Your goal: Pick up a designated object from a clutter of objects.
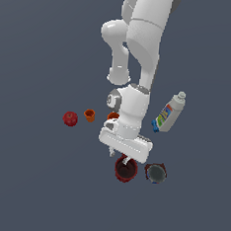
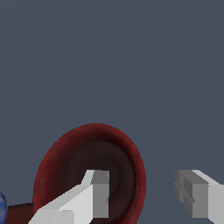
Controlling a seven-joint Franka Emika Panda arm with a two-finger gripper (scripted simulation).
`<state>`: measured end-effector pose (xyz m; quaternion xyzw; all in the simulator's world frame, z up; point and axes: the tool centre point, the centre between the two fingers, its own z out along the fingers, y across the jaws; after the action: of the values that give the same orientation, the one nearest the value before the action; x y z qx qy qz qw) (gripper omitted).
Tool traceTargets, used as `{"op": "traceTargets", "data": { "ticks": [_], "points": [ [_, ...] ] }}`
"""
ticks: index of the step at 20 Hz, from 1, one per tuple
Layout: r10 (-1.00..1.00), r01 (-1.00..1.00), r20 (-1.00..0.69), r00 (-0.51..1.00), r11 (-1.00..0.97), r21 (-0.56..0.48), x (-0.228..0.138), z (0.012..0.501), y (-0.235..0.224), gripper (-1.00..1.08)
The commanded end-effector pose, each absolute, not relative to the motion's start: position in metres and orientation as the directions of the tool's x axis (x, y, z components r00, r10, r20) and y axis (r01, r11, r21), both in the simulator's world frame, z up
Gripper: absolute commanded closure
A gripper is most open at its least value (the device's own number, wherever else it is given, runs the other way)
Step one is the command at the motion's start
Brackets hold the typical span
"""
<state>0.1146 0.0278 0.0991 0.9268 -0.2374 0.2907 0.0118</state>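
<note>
The designated object, a dark red ribbed cup (image 1: 126, 170) with a dark inside, stands upright directly under my gripper (image 1: 120, 156). In the wrist view the cup (image 2: 65, 166) fills the lower part of the picture. My gripper (image 2: 144, 192) is open and straddles the cup's wall: one finger (image 2: 101, 194) is down inside the mouth, while the other sits outside the rim. A gap shows between the outer finger and the rim. Nothing is held.
Close beside the red cup, toward the exterior view's right, stands a blue can (image 1: 155, 173) with a grey top. A white bottle (image 1: 170, 112) with a colourful label lies further back. A red apple (image 1: 70, 118) and two orange cups (image 1: 89, 115) (image 1: 113, 117) sit behind the hand.
</note>
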Motion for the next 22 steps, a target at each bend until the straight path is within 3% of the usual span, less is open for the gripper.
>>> {"op": "traceTargets", "data": {
  "ticks": [1, 19, 20, 22],
  "points": [
    [-0.435, -0.447, 0.551, 0.713, -0.886, -0.121, 0.115, 0.099, 0.028, -0.20],
    [-0.435, -0.447, 0.552, 0.712, -0.886, -0.122, 0.131, 0.073, 0.024, -0.20],
    [-0.435, -0.447, 0.552, 0.712, -0.886, -0.122, 0.131, 0.073, 0.024, 1.08],
    [-0.435, -0.447, 0.552, 0.712, -0.886, -0.122, 0.131, 0.073, 0.024, 1.08]
  ]
}}
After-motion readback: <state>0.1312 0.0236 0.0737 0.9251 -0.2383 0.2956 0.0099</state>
